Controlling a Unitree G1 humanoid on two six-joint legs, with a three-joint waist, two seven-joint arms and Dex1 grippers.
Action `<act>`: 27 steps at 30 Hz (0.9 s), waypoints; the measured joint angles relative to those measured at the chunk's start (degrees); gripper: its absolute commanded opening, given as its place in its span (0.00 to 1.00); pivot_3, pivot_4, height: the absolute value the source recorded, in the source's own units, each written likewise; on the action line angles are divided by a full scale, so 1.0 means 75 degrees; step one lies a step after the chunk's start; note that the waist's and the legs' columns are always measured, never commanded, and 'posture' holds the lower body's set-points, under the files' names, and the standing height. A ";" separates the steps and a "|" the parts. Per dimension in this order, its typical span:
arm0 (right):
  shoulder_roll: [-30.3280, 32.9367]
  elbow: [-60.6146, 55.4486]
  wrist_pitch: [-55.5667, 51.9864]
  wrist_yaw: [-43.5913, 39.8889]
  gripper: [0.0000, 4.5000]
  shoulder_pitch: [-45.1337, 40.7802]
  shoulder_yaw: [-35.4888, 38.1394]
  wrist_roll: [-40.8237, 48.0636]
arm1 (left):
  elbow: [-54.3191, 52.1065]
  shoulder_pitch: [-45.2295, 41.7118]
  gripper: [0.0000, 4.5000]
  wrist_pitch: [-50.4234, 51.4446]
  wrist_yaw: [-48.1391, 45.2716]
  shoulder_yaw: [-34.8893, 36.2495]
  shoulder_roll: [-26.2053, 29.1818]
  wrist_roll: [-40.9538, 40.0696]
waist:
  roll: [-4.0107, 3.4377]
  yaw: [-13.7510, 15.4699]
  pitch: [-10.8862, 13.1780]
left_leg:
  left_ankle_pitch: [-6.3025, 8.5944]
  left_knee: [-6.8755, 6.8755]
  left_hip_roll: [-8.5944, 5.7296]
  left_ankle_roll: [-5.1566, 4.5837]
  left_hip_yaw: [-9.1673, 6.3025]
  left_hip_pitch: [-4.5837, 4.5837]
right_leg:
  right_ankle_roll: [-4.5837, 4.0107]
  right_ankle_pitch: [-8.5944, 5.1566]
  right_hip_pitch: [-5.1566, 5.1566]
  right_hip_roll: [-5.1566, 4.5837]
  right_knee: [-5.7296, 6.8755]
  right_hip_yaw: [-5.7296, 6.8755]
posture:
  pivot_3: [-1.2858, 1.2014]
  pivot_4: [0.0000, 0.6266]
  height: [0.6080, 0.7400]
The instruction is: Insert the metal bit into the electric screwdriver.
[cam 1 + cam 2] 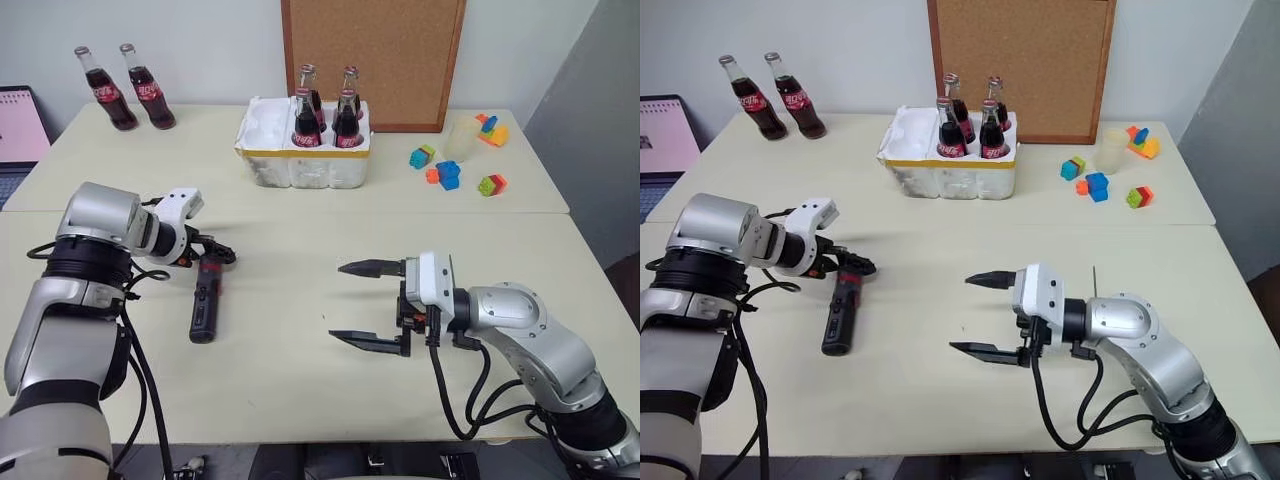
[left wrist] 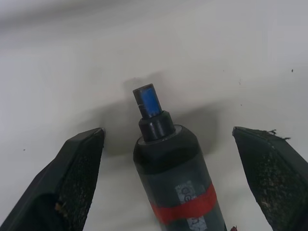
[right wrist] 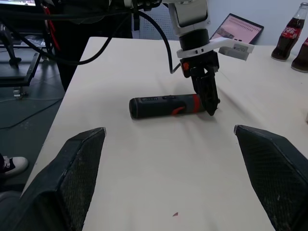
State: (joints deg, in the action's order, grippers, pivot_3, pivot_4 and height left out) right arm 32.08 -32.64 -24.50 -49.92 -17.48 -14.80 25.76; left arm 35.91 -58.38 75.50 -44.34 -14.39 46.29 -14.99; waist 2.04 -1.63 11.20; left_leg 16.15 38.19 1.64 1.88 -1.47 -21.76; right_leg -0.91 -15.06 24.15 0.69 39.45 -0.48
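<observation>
The electric screwdriver [image 1: 204,305] lies flat on the cream table [image 1: 300,400], a black stick with a red band near its far end. My left gripper [image 1: 218,254] is open and straddles that red-banded end. In the left wrist view the tool's nose [image 2: 149,103], with a blue socket, sits between the two fingers [image 2: 77,178] without touching either. My right gripper [image 1: 336,301] hovers open and empty over the middle of the table, pointing toward the screwdriver [image 3: 163,107]. A thin dark rod, the metal bit [image 1: 1095,281], shows just behind my right forearm.
At the back middle, a white foam box [image 1: 262,160] holds several cola bottles. Two more cola bottles [image 1: 125,90] stand at the far left. Coloured blocks [image 1: 450,175] and a plastic cup [image 1: 462,140] sit at the back right, and a laptop [image 1: 15,130] is at the left edge.
</observation>
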 measured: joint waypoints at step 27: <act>0.0634 -0.0468 -0.0229 -0.0089 1.00 0.0147 0.0505 0.0349 | -0.0822 0.0380 0.37 -0.1992 -0.0495 0.0821 -0.0616 0.0115 | 0.0008 0.0136 0.0001 | -0.0002 0.0099 0.0001 0.0002 -0.0006 -0.0030 | 0.0032 -0.0018 -0.0004 -0.0008 0.0064 0.0027 | 0.52 0.24 1.00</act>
State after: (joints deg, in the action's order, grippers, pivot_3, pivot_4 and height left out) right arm 36.83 -36.15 -26.22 -50.58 -16.38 -11.01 28.37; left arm 29.75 -55.54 60.56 -48.05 -8.23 41.67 -14.12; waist 2.10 -0.61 11.20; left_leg 16.14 38.92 1.64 1.90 -1.51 -21.99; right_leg -0.67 -15.19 24.13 0.63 39.93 -0.28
